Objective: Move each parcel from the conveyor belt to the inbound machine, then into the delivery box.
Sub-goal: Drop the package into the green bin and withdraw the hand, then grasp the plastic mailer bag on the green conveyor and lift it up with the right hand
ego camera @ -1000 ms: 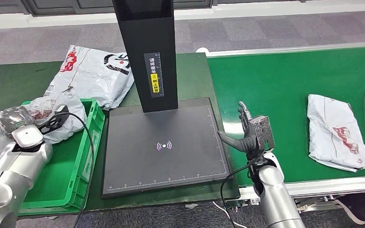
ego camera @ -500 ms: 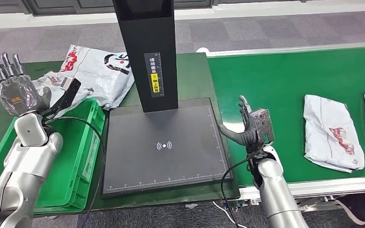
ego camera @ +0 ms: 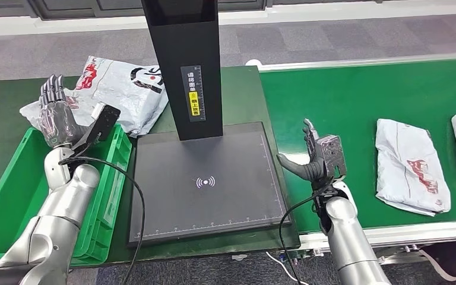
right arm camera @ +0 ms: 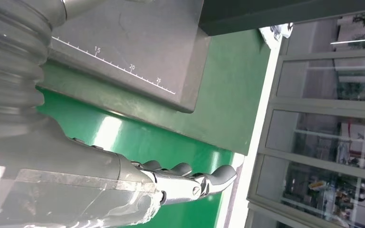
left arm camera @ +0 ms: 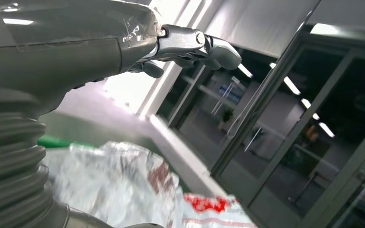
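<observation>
While both silver arms rise from the frame's lower edge, the left hand (ego camera: pixel 56 116) and right hand (ego camera: pixel 316 159) stand open-fingered, empty. Mid-frame, the black scanner plate (ego camera: pixel 208 184) shows a wireless symbol; its column (ego camera: pixel 182 65) carries a yellow-marked label. At right, a white plastic parcel (ego camera: pixel 411 165) lies on the green conveyor belt (ego camera: pixel 356 101).

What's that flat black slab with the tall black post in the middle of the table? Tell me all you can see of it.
The inbound machine is a flat, matte black square plate lying on the dark green table. White ruler marks edge it, and a white wireless symbol sits at its centre. A black column with a small label rises from its rear edge. Nothing rests on the plate.
</observation>
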Motion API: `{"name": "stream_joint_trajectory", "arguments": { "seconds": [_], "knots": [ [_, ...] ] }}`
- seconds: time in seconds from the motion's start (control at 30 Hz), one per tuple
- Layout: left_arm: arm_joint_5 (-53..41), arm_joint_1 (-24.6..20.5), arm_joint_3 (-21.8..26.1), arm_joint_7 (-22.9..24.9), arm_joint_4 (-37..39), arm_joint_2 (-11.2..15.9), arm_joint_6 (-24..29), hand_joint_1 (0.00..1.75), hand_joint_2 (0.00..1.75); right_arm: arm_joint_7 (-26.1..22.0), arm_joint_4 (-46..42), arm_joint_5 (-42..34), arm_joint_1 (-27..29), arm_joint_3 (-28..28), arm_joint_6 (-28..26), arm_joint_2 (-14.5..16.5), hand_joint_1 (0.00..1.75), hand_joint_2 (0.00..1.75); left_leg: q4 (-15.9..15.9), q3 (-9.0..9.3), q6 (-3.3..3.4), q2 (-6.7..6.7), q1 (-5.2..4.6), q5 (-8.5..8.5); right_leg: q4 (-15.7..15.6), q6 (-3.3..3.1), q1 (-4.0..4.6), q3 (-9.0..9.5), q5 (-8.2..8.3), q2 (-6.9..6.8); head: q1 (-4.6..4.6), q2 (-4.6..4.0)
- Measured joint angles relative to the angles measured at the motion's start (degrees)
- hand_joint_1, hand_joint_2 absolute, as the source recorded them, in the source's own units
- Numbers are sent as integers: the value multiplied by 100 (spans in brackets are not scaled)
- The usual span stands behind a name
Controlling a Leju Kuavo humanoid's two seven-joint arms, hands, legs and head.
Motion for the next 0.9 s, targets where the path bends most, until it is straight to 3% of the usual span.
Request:
{"name": "stream_joint_trajectory", "arguments": {
  "seconds": [0.27, 0.33, 0.43, 0.57, 0.63, 0.73, 0.8, 0.83, 0.87, 0.9],
  "knots": [
    [142, -12, 25, -100, 163, -103, -91, 0, 175, -4, 2, -10, 0, 1, 0, -39, 0, 175, -1, 0, -1, 1, 4, 0, 2, -2, 5, -2, -1, 1, 0, 0],
    [655, -17, 30, -427, 191, -159, -582, 0, 175, -7, 2, -38, 0, 2, 2, -53, 0, 175, -1, 0, -1, 1, 4, 0, 1, -2, 4, -3, -1, 1, 0, 0],
    [1814, -16, 28, -859, 265, -293, -1911, 0, 175, -11, 5, -91, -2, 3, 31, -86, 0, 175, 0, -2, 1, -4, 3, 1, 1, -1, 3, -1, -1, -6, 0, 0],
    [1865, -65, -248, -681, 523, -469, -2306, 0, 175, 34, -1, -61, 2, 3, 50, -109, 0, 175, 1, -3, 3, -4, 0, 2, -1, 1, -1, 0, 1, -7, 0, 0],
    [2628, -102, -343, -1098, 639, -546, -3318, 0, 175, 50, 7, -30, -4, 3, 74, -124, 0, 175, 1, -3, 3, -3, -3, 1, -1, 2, -4, 1, 1, -6, 0, 0],
    [4147, -51, -346, -1828, 708, -669, -5994, 0, 175, -17, 99, 56, -56, 5, 79, -154, 0, 175, 1, -5, 4, -6, -4, 1, -1, 2, -5, 1, 1, -9, 0, 0],
    [4730, 74, -347, -2089, 715, -810, -7428, 0, 87, -75, 193, 215, -100, 17, -49, -166, 0, 175, 1, -5, 4, -7, -4, 0, -1, 2, -5, 1, 1, -9, 0, 0],
    [4872, 156, -356, -2144, 709, -910, -7756, 0, 44, -83, 229, 339, -114, 35, -165, -169, 0, 175, 1, -5, 5, -6, -4, -1, -2, 2, -6, 1, 0, -9, 0, 0],
    [4956, 233, -376, -2170, 701, -1003, -7842, 0, 44, -73, 259, 476, -122, 58, -294, -172, 0, 175, 1, -5, 5, -6, -4, -2, -2, 2, -6, 1, 0, -9, 0, 0],
    [5009, 307, -416, -2174, 692, -1100, -7666, 0, 87, -31, 286, 660, -128, 83, -453, -174, 0, 175, 1, -5, 6, -6, -4, -3, -3, 3, -6, 1, 0, -9, 0, 0]
  ]
}}
